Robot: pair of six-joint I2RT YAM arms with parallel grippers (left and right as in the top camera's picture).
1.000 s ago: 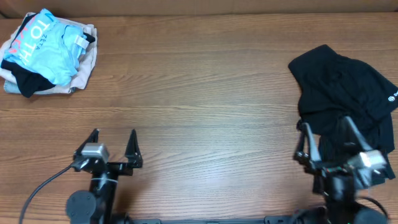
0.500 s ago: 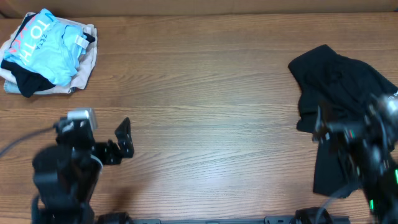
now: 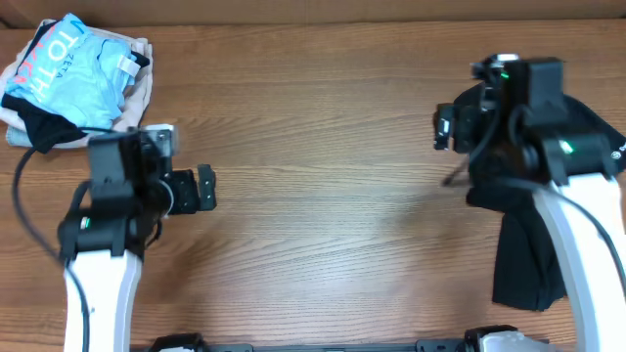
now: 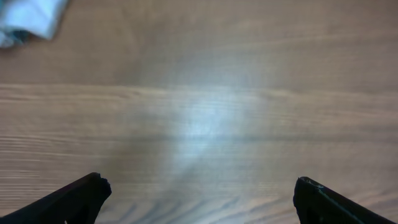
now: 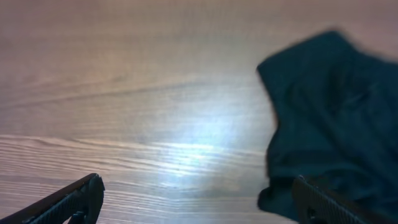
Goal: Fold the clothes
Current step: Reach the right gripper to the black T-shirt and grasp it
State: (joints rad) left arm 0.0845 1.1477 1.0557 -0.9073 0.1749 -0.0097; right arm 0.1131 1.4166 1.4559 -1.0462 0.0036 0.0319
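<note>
Overhead view is showing the left gripper (image 3: pixel 201 189) hovering with jaws apart over the bare wooden table (image 3: pixel 323 147), well apart from the work. Further right, the right gripper (image 3: pixel 446 128), also spread wide and holding nothing, is hanging at the left edge of the crumpled black T-shirt (image 3: pixel 587 132). The shirt is lying along the table's right side, its length running far-to-near. The right arm is sitting nearer, so the reach is looking like its job.
</note>
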